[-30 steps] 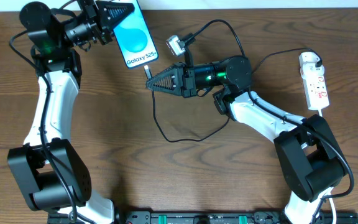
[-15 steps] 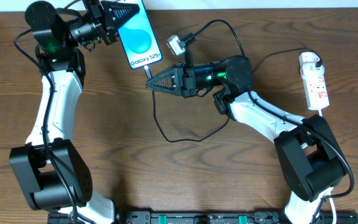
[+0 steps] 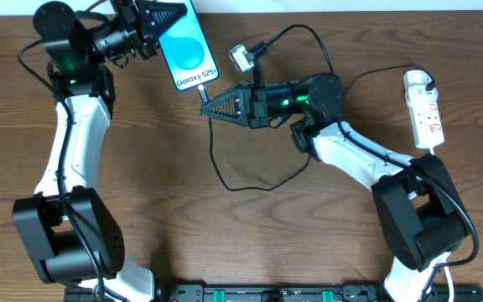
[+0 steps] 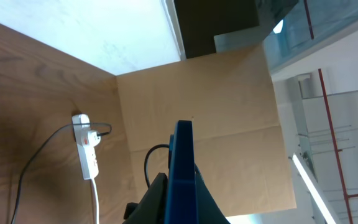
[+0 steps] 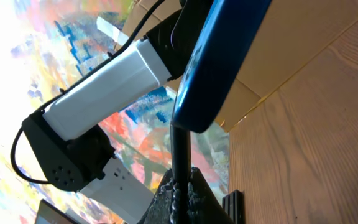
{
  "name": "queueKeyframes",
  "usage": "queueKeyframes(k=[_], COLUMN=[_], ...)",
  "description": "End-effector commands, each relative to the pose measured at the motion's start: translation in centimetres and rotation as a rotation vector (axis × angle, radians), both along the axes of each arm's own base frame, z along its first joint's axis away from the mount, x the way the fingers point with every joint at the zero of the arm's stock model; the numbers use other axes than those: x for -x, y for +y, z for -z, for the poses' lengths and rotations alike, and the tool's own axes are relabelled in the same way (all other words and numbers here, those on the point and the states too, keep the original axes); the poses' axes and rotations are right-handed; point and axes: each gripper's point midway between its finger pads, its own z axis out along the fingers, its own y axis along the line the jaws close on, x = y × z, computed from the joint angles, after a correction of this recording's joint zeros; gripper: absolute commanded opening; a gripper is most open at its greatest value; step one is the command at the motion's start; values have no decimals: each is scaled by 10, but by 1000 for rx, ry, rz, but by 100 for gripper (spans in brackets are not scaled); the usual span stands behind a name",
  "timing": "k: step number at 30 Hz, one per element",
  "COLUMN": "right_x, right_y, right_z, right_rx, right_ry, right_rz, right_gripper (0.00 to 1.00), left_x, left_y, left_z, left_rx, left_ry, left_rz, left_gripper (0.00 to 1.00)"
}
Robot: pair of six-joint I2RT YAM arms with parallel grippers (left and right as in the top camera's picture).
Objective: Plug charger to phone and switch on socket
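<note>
Phone (image 3: 187,52) gripped by left tool (image 3: 171,18), charger plug (image 3: 202,91) pinched by right tool (image 3: 208,107), socket (image 3: 426,109) well apart

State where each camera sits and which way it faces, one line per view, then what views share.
Overhead: fixed above, facing down at the table; both arms show, left tool holding the phone, right tool holding the charger.
Left wrist: looks along its fingers past the edge-on phone to the socket.
Right wrist: looks along its fingers up the charger to the phone's end; the left arm behind.
Shared: the phone in all three.
</note>
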Motion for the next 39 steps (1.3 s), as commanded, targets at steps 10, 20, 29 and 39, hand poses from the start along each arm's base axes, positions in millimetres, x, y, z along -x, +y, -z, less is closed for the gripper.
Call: queueKeyframes(k=[10, 20, 29, 39], right_x=[-6, -8, -10, -6], right_y=[-1, -1, 0, 7], right_z=[-4, -5, -3, -5], right_rx=[-15, -17, -10, -16], right_ry=[-1, 18, 47, 72], right_rz=[27, 34, 40, 38], right_gripper=[1, 1, 1, 1], left_x=[0, 3, 3, 5], left_y=[1, -1, -1, -2], left_z=[-7, -7, -7, -6], left_rx=[-3, -7, -7, -10], left_ry=[-28, -28, -28, -29], left_rz=[-9, 11, 10, 25], left_gripper=[7, 7, 7, 7])
